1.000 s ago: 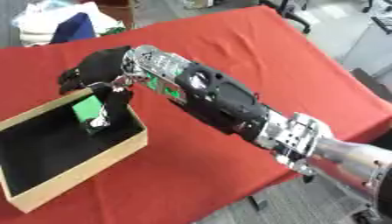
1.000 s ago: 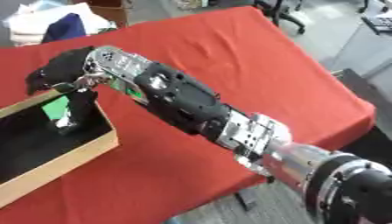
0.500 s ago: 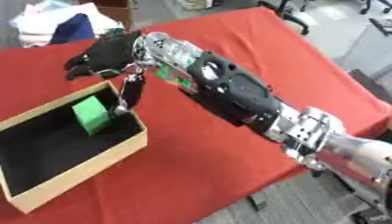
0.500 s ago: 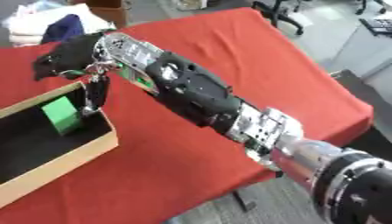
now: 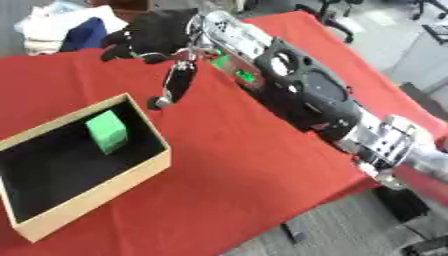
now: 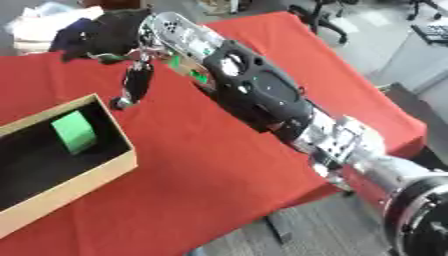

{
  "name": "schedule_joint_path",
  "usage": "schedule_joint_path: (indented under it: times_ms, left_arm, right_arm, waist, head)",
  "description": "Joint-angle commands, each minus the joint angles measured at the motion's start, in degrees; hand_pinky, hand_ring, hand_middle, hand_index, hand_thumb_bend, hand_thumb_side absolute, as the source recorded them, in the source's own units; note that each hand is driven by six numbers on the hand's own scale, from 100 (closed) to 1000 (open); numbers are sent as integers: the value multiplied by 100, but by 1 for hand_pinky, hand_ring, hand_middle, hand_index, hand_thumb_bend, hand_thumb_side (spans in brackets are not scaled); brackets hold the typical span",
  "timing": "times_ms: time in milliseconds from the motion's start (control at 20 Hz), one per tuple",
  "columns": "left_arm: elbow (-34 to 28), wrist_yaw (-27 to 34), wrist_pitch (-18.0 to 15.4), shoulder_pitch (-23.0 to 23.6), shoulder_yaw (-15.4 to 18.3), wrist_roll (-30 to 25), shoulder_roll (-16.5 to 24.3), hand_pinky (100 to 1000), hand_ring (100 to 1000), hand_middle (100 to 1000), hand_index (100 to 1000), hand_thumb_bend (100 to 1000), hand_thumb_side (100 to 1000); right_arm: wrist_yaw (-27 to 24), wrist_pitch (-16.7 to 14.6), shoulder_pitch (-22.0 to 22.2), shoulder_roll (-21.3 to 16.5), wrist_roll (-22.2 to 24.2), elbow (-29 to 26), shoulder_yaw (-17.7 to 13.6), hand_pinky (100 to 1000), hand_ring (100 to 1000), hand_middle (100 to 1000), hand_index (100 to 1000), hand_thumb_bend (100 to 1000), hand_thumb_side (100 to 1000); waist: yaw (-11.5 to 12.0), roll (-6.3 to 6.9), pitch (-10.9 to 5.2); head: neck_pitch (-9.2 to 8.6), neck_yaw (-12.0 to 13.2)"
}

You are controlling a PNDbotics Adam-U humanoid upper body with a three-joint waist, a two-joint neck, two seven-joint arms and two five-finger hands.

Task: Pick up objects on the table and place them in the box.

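Green block (image 5: 107, 131) lies inside box (image 5: 122, 182), so one placement done. Right hand (image 5: 156, 34) beyond box's far corner, fingers spread, holding nothing. No other loose objects visible on red table (image 5: 262, 165).

Matt red cloth (image 5: 262, 165) covers the table; the box (image 5: 105, 192) looks like plain cardboard, lined matt black.

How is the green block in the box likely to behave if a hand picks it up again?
The green block looks flat-faced and boxy, so it probably won't roll. It sits flat on the box floor, so a nudge might just slide it. It seems rigid, though that's uncertain.
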Motion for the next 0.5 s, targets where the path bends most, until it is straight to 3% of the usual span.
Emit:
schedule_joint_path:
  times_ms: [50,500]
  left_arm:
    - [-109,-6,-6,-21,65,35,73,690,636,607,760,100,633]
    - [-109,-7,-3,-18,55,32,17,689,636,607,760,100,639]
  right_arm:
    - [-91,221,85,-345,-190,-317,-356,842,867,1000,1000,456,424]
    - [-267,499,892,-342,-1291,-849,-1082,818,847,1000,1000,352,307]
  waist:
    - [-14,8,-93]
    - [-90,44,-30]
  head:
    - [-66,44]
    - [-100,231]
